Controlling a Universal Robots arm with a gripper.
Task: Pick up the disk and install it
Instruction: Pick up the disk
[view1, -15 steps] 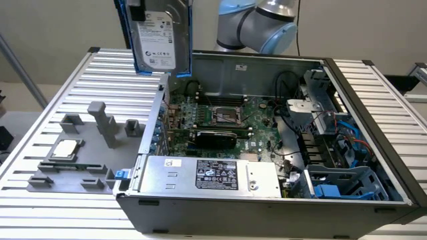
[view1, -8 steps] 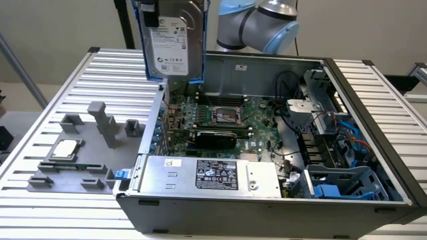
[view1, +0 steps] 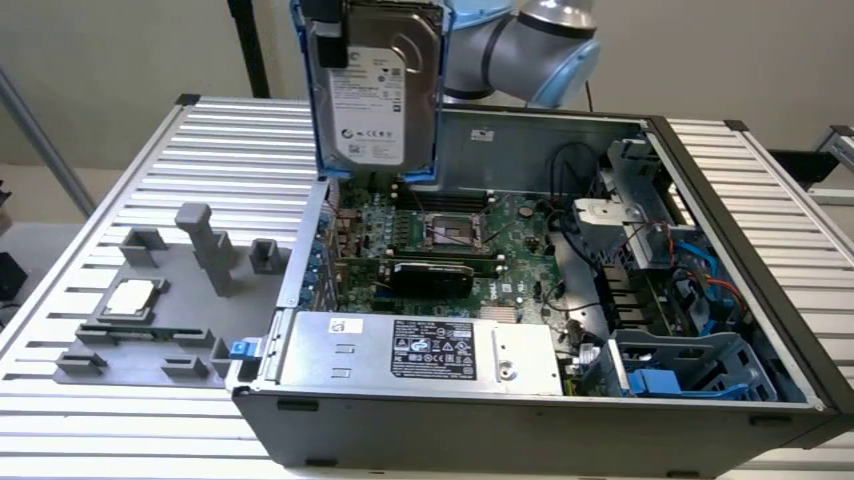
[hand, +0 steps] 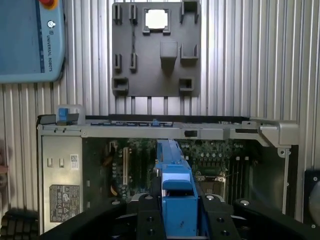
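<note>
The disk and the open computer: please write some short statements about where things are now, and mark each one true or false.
1. The disk stands upright in the air above the open computer case. True.
2. The disk lies flat on the grey fixture plate. False: the fixture plate, on the table at the exterior view's left, carries a small processor chip, not the disk.
3. The hand is shut on the disk, gripping its blue rail. True.
4. The disk already sits inside the blue drive cage. False: the drive cage is low in the case at the exterior view's right, and the disk is held high, apart from it.
</note>
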